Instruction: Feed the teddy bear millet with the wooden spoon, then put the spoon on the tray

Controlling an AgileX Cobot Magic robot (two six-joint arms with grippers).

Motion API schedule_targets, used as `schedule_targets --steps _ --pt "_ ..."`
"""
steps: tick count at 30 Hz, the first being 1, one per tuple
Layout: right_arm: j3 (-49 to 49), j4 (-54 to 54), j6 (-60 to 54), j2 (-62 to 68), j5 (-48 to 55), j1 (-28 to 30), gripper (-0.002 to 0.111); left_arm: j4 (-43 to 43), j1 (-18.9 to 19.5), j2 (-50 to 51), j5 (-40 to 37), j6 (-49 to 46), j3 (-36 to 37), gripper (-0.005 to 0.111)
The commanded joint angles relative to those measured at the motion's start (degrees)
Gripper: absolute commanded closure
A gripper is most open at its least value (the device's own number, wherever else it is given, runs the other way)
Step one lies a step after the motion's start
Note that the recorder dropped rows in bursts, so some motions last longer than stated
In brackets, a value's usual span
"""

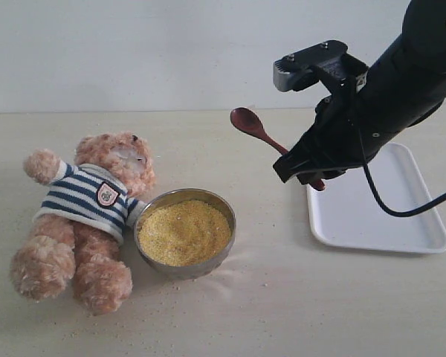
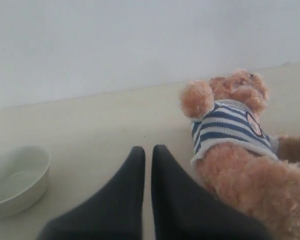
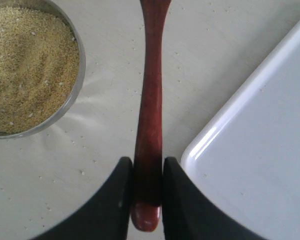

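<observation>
The teddy bear (image 1: 89, 216) in its striped shirt lies on its back at the left, next to the metal bowl of millet (image 1: 184, 231). My right gripper (image 1: 306, 168) is shut on the handle of the wooden spoon (image 1: 259, 131), held in the air between the bowl and the white tray (image 1: 379, 204); the spoon's bowl points up and left, and I cannot tell whether grains are in it. In the right wrist view the spoon (image 3: 149, 115) sits between the fingers (image 3: 115, 200), with millet (image 3: 25, 70) and tray (image 3: 255, 150) to either side. My left gripper (image 2: 147, 152) is shut and empty, beside the bear (image 2: 230, 130).
A pale ceramic bowl (image 2: 15, 177) shows only in the left wrist view, away from the bear. Loose grains are scattered on the beige table (image 1: 282, 297) around the metal bowl. A black cable (image 1: 401, 208) hangs from the right arm over the tray.
</observation>
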State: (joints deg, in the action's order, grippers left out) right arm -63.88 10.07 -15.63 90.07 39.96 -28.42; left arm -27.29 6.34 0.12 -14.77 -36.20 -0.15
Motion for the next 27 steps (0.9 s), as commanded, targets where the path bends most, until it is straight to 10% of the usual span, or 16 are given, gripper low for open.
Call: schedule_targets --steps 1,17,27 --pt "0.1 0.0 -0.3 -0.4 -0.1 0.4 0.108 -3.1 -0.2 -0.1 1.5 0.6 0.2 0.102" --pt "0.1 -9.6 12.4 -0.2 -7.6 1.4 0.108 -3.1 -0.2 -0.1 1.5 0.6 0.2 0.102" --pt "-4.3 -16.4 17.6 9.4 -0.6 15.4 0.108 -3.1 -0.2 -0.1 1.5 0.6 0.2 0.102"
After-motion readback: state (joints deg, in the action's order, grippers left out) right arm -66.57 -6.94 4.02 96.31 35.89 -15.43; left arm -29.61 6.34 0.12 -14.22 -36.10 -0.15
